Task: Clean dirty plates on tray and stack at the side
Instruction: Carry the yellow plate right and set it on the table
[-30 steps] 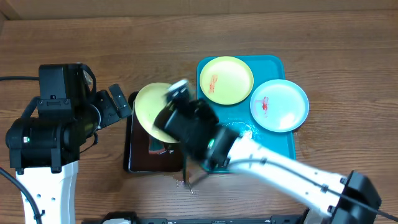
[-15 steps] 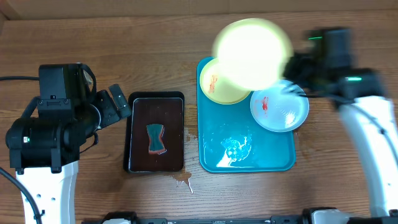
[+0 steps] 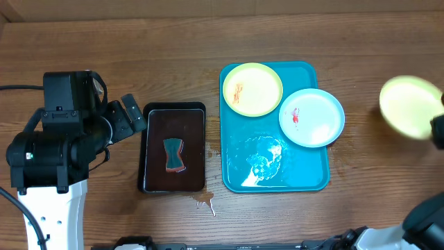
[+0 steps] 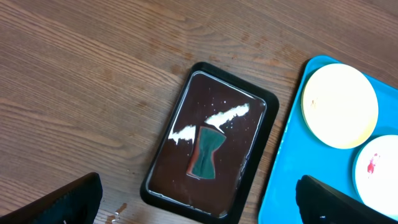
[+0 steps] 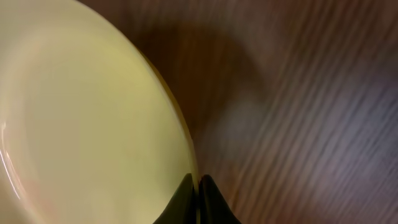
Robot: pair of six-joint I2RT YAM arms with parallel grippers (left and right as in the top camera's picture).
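My right gripper (image 5: 198, 182) is shut on the rim of a clean pale yellow plate (image 5: 87, 118), held blurred above the table at the far right of the overhead view (image 3: 411, 105). The turquoise tray (image 3: 305, 177) holds a second pale yellow plate (image 3: 252, 89) with an orange smear and a white plate with a light-blue rim (image 3: 312, 117) with a red smear. Both plates show in the left wrist view, yellow (image 4: 339, 104) and white (image 4: 380, 175). My left gripper (image 4: 205, 208) is open and empty, high above the table's left side.
A black tray of brown liquid (image 3: 154, 182) with a green and red sponge (image 3: 174, 153) lies left of the turquoise tray. A wet patch (image 3: 261, 163) sits on the turquoise tray's front half. Drips (image 3: 205, 203) mark the table in front.
My right arm swung the yellow plate from over the black tray, across the turquoise tray, to the table's far right. The left arm has not moved.
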